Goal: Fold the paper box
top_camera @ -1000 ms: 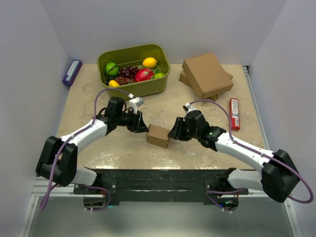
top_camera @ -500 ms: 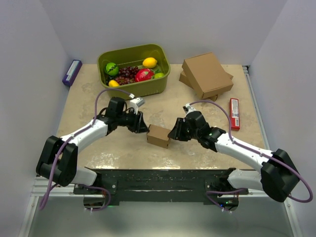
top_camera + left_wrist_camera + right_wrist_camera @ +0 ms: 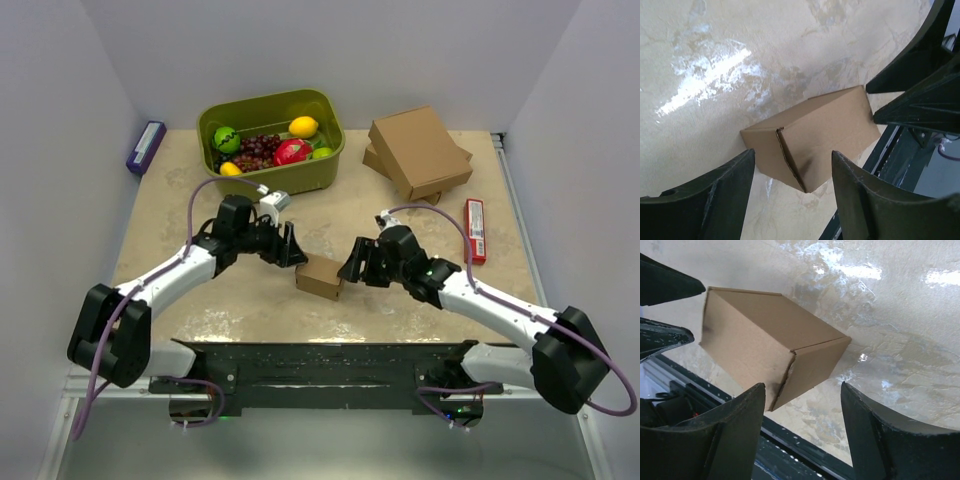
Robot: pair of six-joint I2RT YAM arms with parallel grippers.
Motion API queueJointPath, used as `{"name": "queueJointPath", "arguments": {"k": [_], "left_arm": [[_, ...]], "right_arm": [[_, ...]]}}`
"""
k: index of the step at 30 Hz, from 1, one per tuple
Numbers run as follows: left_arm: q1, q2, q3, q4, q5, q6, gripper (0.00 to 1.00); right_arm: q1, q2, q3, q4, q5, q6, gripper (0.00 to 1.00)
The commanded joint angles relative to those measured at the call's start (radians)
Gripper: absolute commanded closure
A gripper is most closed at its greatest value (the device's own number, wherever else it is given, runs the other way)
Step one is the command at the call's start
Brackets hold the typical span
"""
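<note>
Your left claw stands open, its fingers on either side of the box's left end, and it grips nothing. In its wrist view there is a gap on both sides.

The box lies on the table between the two claws, near the front edge. It looks like a closed small box with all sides up. The end flap shows a thin seam line, so I judge the folding is done or almost done. What is left, I think, is only to check that this flap sits fully in.

Your right claw is open too, around the right end. Whether its tips touch the cardboard, I cannot tell.

For moving, the room is mostly behind the box. On the left the blue pack is well apart. The green tub of fruit is behind the left claw, with bare table between. The stacked boxes and the red pack on the right are well apart. Toward you the black rail is near, so there is little room there.
</note>
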Motion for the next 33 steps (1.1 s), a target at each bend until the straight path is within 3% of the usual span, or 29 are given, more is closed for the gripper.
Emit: {"name": "queueJointPath", "arguments": {"k": [1,10,15,25,33], "left_arm": [[-0.002,-0.046,0.015,0.134,-0.021,-0.075,0.33],[-0.002,0.021,-0.003,0.14,0.027,-0.093,0.35],[-0.004,0.05,-0.008,0.121,0.041,-0.096,0.43],[-0.042,0.055,-0.05,0.163,0.071,-0.116,0.65],[-0.093,-0.005,-0.098,0.361,0.064,-0.184,0.74]], "right_arm": [[0.0,-0.054,0.018,0.046,-0.01,0.052,0.34],[-0.002,-0.014,-0.027,0.139,-0.048,0.091,0.36],[0.0,0.041,-0.033,0.162,-0.086,0.095,0.39],[-0.002,0.08,-0.044,0.254,-0.114,0.096,0.61],[-0.002,0.046,-0.018,0.287,-0.096,0.032,0.67]]}}
